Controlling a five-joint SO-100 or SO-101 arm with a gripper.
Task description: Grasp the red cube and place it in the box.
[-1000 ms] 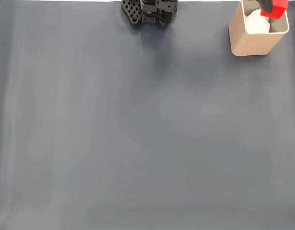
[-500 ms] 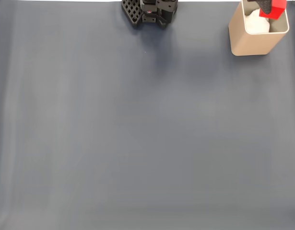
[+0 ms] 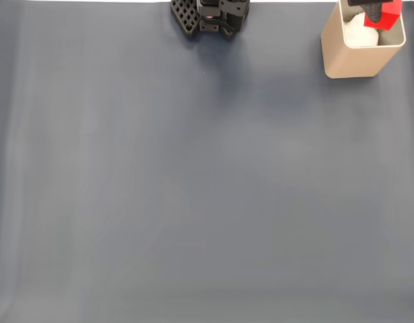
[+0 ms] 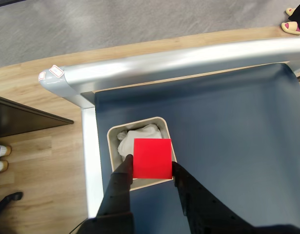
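One red cube (image 4: 152, 158) (hand-held (image 4: 150, 171)), one box (image 4: 112, 137)

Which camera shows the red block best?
The wrist view. There the red cube sits big and whole between the gripper's fingers, right above the box. The fixed view catches just a small red piece at the top edge, above the box.

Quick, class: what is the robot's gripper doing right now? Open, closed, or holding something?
Gripper: closed on the red cube, its fingers pressing either side, held above the open box.
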